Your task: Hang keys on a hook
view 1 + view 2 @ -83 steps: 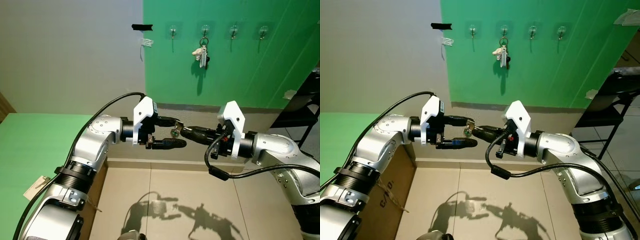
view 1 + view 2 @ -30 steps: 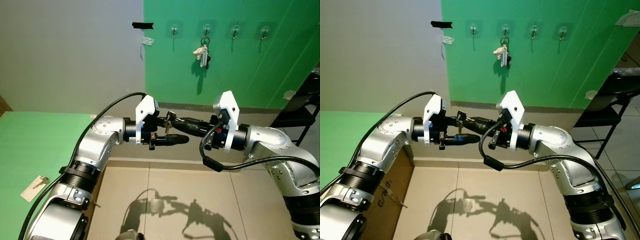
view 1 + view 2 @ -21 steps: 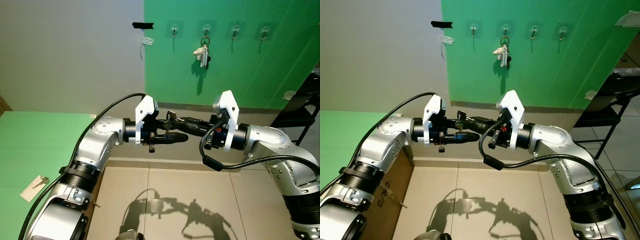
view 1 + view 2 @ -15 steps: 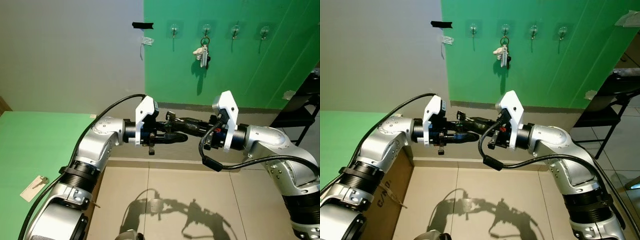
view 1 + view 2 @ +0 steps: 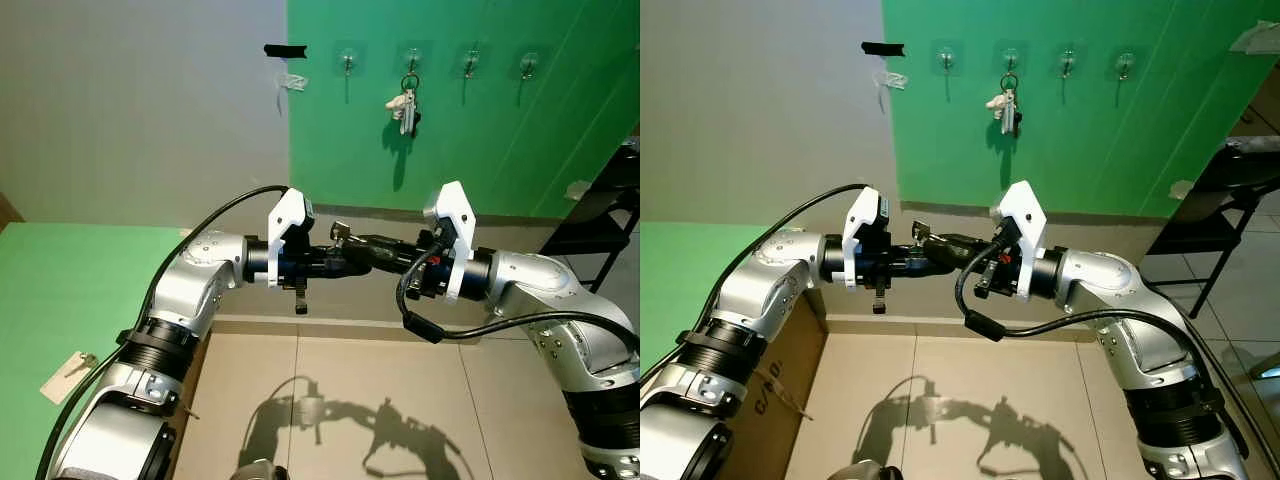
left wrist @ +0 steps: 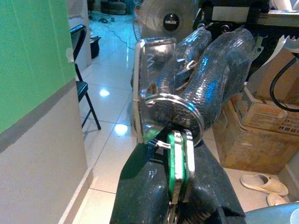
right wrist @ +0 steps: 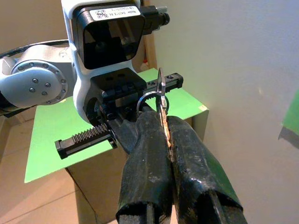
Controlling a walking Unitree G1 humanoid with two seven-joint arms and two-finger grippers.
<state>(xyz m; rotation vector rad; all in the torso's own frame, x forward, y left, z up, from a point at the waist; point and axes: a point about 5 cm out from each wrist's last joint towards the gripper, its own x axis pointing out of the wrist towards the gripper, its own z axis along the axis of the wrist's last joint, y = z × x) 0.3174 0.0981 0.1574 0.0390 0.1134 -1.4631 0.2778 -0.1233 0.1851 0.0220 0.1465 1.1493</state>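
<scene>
Both claws clenched on keys [image 6: 180, 154]: left claw [image 5: 340, 262], right claw [image 7: 163, 140]; key blades hidden between fingers.

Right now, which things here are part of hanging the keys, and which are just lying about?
Job: keys, clamped by both left gripper and right gripper; hooks.

Lying about: hung key bunch, black tape, chair, cardboard box.

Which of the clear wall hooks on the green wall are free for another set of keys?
Three are free: the clear hook left of the hanging key bunch, and two hooks to its right. The second hook is taken.
</scene>
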